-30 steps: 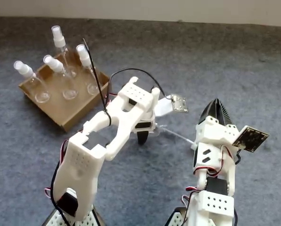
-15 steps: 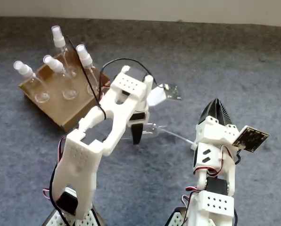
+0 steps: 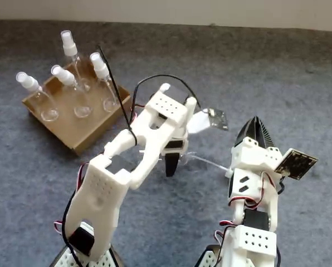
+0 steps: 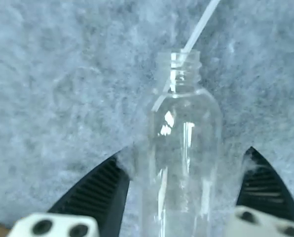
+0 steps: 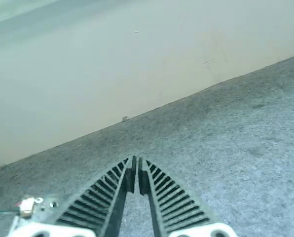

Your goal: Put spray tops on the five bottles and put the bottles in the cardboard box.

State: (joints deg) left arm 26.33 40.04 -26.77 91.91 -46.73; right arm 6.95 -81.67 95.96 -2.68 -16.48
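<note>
Cardboard box: it stands at the far left on the grey carpet, close beside the left arm.
Bottles in the box: four clear bottles stand upright inside, each with a white spray top on. Their tops are at and.
Left arm: it stretches from the near edge toward the middle of the carpet, to the right of the box.
Left gripper: the jaws are spread wide, one black finger on each side of the fifth bottle. A little carpet shows between the bottle and the finger on one side; on the other side I cannot tell if the finger touches the bottle.
Fifth bottle: clear, lying on the carpet between the jaws, with its threaded neck pointing away from the gripper. The neck has no spray top on it.
Thin white tube: it enters the open neck of this bottle. In the high view it runs over the carpet toward the right arm.
Right gripper: it is near the right side, above the carpet. The two ribbed fingers are pressed together with only a thin slit between them, and they hold nothing.
</note>
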